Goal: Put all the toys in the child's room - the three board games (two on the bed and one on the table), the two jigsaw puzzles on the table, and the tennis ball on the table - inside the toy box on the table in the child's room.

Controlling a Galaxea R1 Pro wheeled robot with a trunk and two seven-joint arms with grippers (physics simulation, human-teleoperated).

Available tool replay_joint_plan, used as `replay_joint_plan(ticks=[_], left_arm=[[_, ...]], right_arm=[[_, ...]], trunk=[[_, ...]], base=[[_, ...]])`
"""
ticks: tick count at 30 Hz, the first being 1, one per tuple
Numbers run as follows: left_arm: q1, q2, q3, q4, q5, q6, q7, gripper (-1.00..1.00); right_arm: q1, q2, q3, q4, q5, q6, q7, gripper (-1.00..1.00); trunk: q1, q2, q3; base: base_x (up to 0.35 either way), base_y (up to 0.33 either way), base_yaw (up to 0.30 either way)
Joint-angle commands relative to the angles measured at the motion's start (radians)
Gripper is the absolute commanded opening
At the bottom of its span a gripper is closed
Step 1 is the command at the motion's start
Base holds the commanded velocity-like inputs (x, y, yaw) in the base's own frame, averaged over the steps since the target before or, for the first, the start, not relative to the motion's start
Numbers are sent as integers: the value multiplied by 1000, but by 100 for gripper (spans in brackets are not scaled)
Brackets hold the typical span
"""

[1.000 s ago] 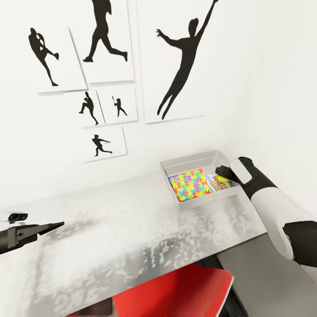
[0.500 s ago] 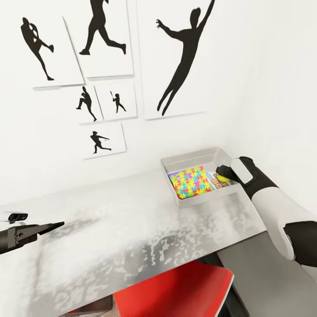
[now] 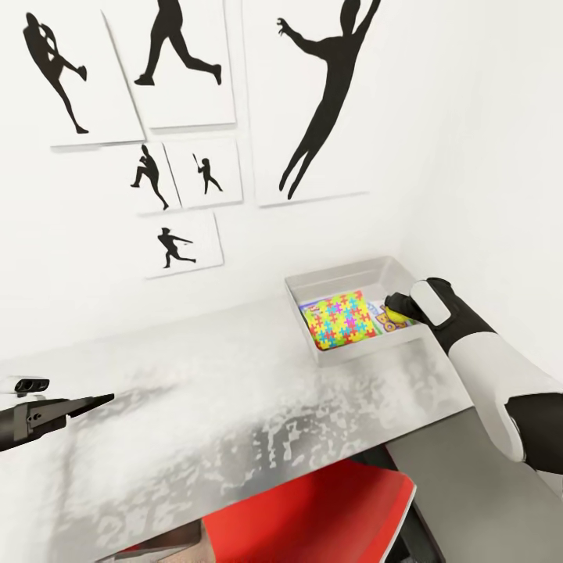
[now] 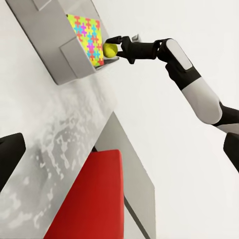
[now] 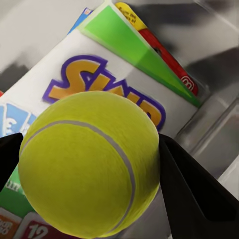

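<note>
Right wrist view shows my right gripper pinching the tennis ball between its jaws, directly over the Skip-Bo box lying in the toy box on the bench. I judge this the last drop: spread the jaws, then lift clear. My left gripper hangs idle; I cannot tell its jaws' state.

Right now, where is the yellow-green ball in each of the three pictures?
Head view: the ball sits at the right, in the right pincer, over the grey box.
Left wrist view: near the top middle, at the end of the black pincer, beside the box's edge.
Right wrist view: huge, in the middle, between two black fingers.
Shared landmark: the bright puzzle in the box, seen in the head and left wrist views.
</note>
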Motion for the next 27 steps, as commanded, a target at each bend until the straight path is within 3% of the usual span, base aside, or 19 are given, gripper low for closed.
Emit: replay_joint_plan(ticks=[1, 10, 11, 27], left_arm=[[-1, 0, 0, 0, 0, 11, -4, 100], [-1, 0, 0, 0, -1, 11, -4, 100], [-1, 0, 0, 0, -1, 11, -4, 100], [-1, 0, 0, 0, -1, 10, -4, 100]], right_arm=[[-1, 0, 8, -1, -13, 1, -10, -100], [-12, 0, 6, -1, -14, 10, -8, -100], [-13, 0, 6, -1, -14, 10, -8, 100], [-15, -1, 5, -2, -15, 10, -8, 100]], trunk=[[1, -2, -2], [1, -2, -3], [1, -2, -3], [1, -2, -3]], base=[[0, 0, 0], [0, 0, 0], [0, 0, 0], [0, 0, 0]])
